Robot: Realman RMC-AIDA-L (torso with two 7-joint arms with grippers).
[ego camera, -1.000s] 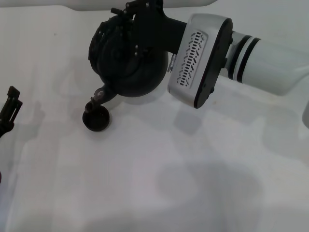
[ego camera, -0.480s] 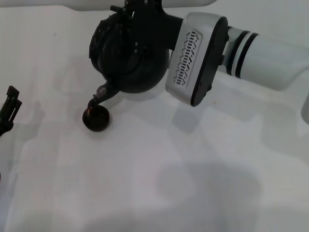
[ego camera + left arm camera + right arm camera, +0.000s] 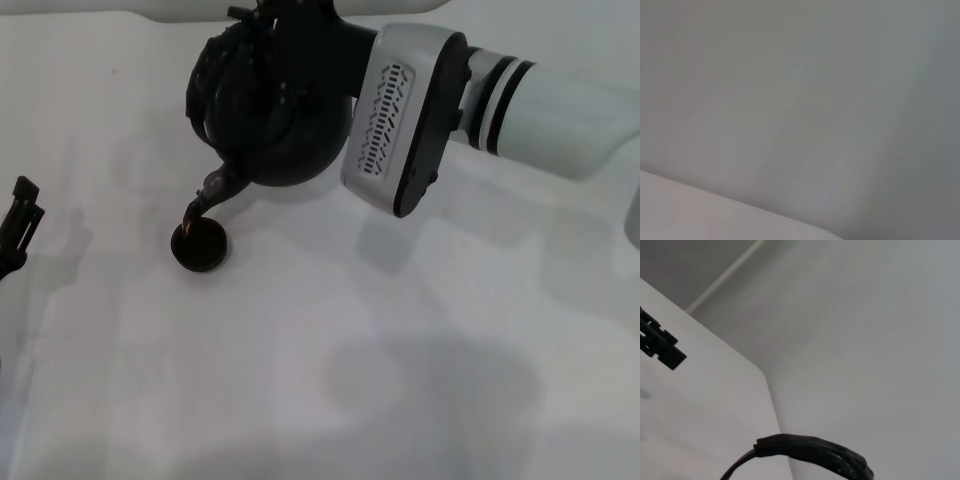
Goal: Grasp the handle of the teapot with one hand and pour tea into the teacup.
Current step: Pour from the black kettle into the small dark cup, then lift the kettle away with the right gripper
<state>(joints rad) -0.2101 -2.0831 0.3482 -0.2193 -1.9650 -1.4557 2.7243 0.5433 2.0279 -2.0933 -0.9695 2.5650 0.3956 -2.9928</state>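
So my right hand (image 3: 300, 45) is up at 12 o'clock with its jaws clamped on the handle (image 3: 215, 75) of the teapot (image 3: 275, 115). The pot's tipped over, spout pointing down toward 7 o'clock. The teacup (image 3: 199, 246) sits on the white counter (image 3: 330, 340) right under the spout, and a thin stream of tea (image 3: 192, 217) runs from the spout tip into it. My left hand (image 3: 18, 228) is parked way out at 9 o'clock, can't tell how its jaws stand.
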